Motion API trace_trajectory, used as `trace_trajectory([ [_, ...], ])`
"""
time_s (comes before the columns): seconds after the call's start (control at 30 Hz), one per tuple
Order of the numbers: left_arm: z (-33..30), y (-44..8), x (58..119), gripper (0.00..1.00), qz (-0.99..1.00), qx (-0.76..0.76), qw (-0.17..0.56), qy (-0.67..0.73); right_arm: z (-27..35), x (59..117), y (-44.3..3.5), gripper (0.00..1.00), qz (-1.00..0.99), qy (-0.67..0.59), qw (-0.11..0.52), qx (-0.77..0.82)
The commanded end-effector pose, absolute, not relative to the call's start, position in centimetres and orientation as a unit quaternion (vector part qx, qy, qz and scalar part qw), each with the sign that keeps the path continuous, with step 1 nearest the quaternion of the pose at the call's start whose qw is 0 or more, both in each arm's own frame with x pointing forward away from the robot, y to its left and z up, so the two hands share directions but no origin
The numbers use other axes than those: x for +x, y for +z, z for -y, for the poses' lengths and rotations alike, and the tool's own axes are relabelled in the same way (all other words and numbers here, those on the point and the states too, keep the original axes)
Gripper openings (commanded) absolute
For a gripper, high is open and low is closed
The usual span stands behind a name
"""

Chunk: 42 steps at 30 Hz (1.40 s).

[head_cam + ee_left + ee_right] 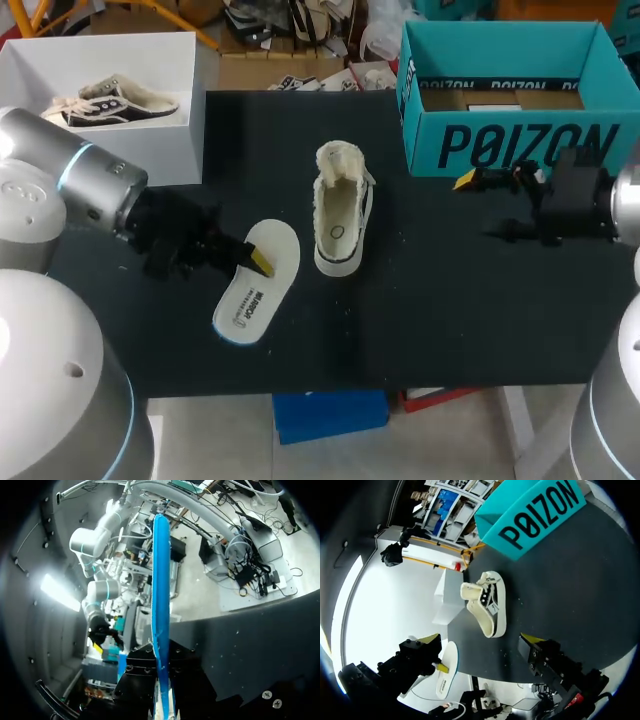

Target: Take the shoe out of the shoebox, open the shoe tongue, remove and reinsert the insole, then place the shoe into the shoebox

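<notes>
A white fleece-lined shoe (340,205) lies on the black table (450,310), mid-table, with its opening facing up. The white insole (258,282) is just left of it, and my left gripper (257,262) is shut on the insole's edge. The left wrist view shows the insole (160,595) edge-on, blue underside showing, rising from between the left gripper's (162,682) black fingers. My right gripper (482,207) hovers open and empty, right of the shoe and in front of the teal shoebox (500,140). In the right wrist view, the shoe (489,607) lies ahead of the open right gripper (481,640), with the insole (445,680) to one side.
The teal shoebox (535,515) stands open at the back right. A white box (150,60) at the back left holds another shoe (110,102). Bare table lies in front of the shoe and to the right.
</notes>
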<state>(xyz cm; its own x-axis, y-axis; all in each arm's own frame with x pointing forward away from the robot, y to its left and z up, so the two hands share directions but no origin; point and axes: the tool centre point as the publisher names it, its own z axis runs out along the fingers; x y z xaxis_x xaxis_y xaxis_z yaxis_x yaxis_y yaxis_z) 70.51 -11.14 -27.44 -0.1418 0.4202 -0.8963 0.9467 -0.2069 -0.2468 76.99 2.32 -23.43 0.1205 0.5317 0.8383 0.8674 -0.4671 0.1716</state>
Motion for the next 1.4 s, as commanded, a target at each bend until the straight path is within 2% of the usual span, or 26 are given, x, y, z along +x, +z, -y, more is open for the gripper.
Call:
trace_trajectory([
  [0.03, 11.4, -27.5, 71.1, 0.00, -0.566, 0.609, 0.247, -0.498, -1.0, 75.3, -22.3, 1.00, 0.465, -0.473, 0.159, -0.731],
  [0.57, 14.2, -29.4, 72.8, 0.00, -0.551, 0.623, 0.141, -0.538, -1.0, 75.3, -22.3, 1.00, 0.465, -0.473, 0.159, -0.731],
  [1.4, 17.9, -33.1, 80.0, 0.00, -0.563, 0.620, 0.120, -0.533, -1.0, 75.3, -22.3, 1.00, 0.465, -0.473, 0.159, -0.731],
])
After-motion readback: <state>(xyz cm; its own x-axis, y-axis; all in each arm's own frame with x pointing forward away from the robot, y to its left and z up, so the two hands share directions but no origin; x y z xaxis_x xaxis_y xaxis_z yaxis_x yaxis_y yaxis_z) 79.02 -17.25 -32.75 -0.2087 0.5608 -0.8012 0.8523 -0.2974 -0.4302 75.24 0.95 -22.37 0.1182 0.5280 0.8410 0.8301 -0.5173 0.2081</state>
